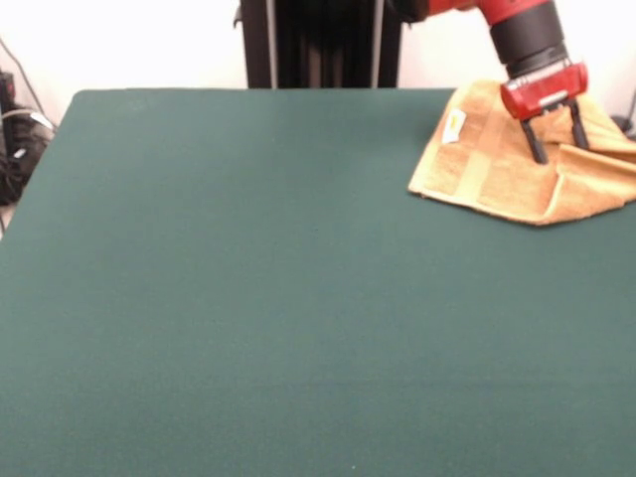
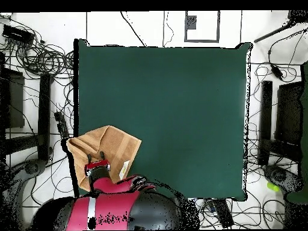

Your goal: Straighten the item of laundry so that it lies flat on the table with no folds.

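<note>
Towel (image 1: 507, 169) rumpled at upper right of front view, one flap folded over, white tag (image 1: 453, 126) showing. Gripper (image 1: 556, 139) spread open, tips on cloth.

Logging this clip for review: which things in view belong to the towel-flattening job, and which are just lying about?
Belongs to the job:
- towel, folded over at the table's corner
- table
- end effector, fingers apart over the towel

Just lying about:
- cables on the floor around the table
- green ball on the floor
</note>
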